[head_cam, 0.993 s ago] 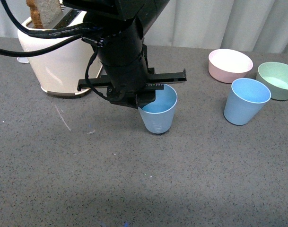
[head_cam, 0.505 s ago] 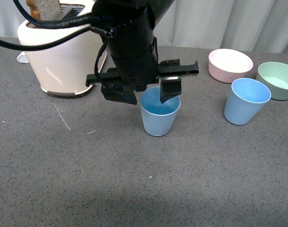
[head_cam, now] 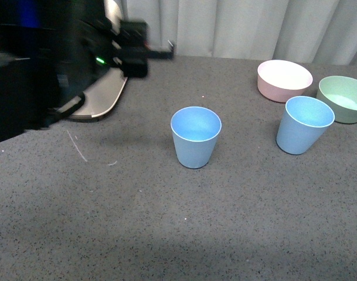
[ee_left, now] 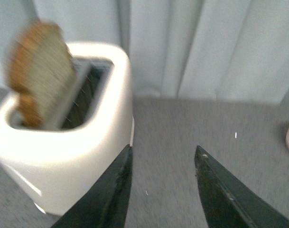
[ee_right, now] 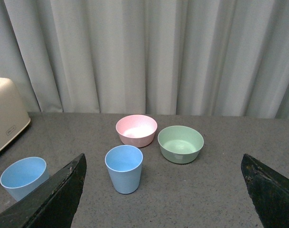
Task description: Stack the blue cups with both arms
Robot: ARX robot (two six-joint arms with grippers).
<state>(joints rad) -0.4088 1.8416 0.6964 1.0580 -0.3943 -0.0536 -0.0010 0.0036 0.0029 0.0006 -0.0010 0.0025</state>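
Near toaster [ee_left: 63, 156], left arm [head_cam: 49, 76] jaws apart

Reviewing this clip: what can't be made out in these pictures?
- Front view: the left arm is a dark blur and hides most of the toaster.
- Front view: the green bowl is cut off by the right edge.
- Left wrist view: the toast is blurred.
- Right wrist view: a finger of the right gripper covers part of one blue cup.

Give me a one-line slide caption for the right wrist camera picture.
Two blue cups stand apart, unstacked, before a pink bowl and green bowl; right hand open.
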